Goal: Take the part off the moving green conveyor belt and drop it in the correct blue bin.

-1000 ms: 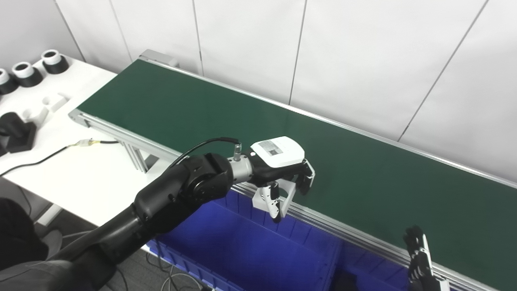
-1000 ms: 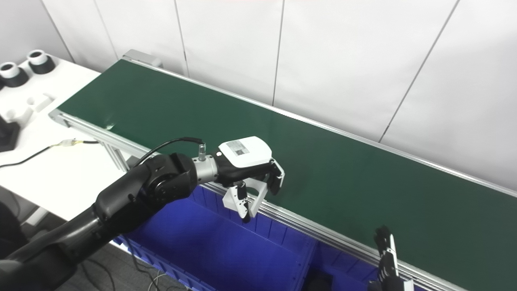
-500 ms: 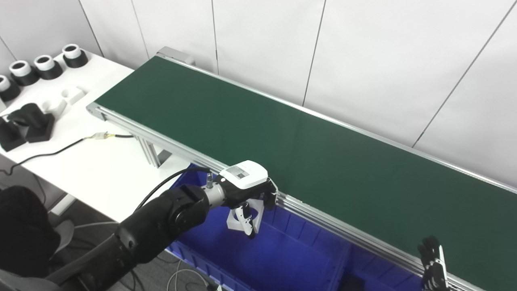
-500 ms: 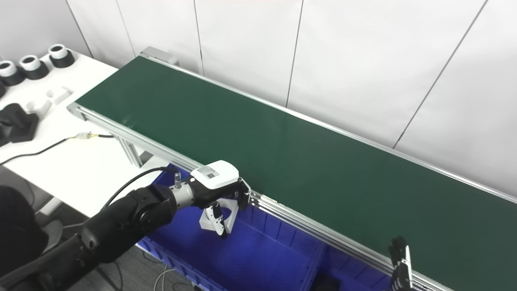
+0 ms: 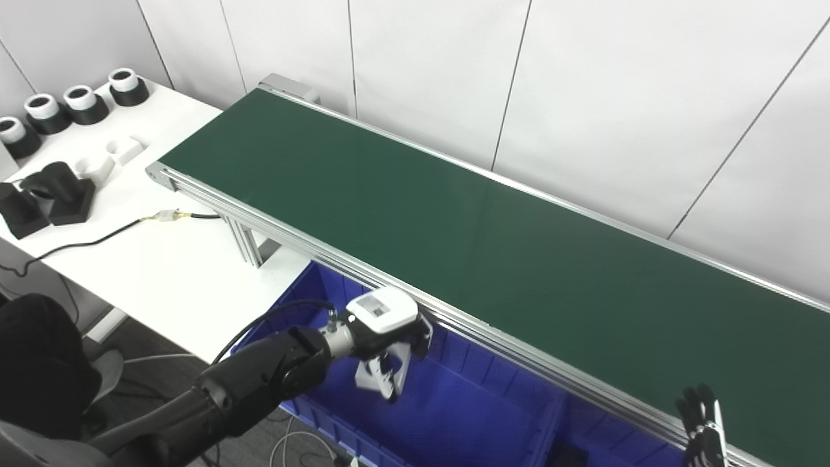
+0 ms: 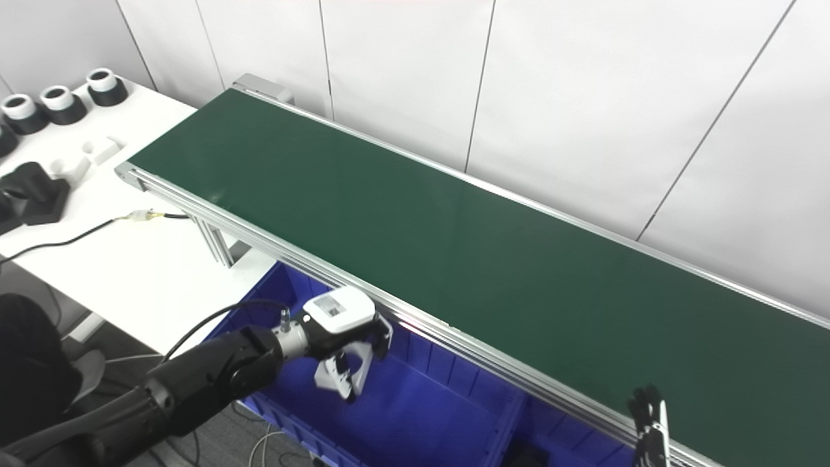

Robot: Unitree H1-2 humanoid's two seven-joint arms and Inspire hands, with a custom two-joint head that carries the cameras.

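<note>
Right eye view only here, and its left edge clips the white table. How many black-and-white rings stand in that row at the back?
Observer: The left eye view shows four rings in the row. The fourth ring, nearest the picture's left edge, shows its white top there.
Operator: And the black blocks in front of them? I see one whole and a sliver of another.
Observer: There are two. The second black block sits on the white table close beside the first black block, on its left in the picture. I cannot tell whether they touch.
</note>
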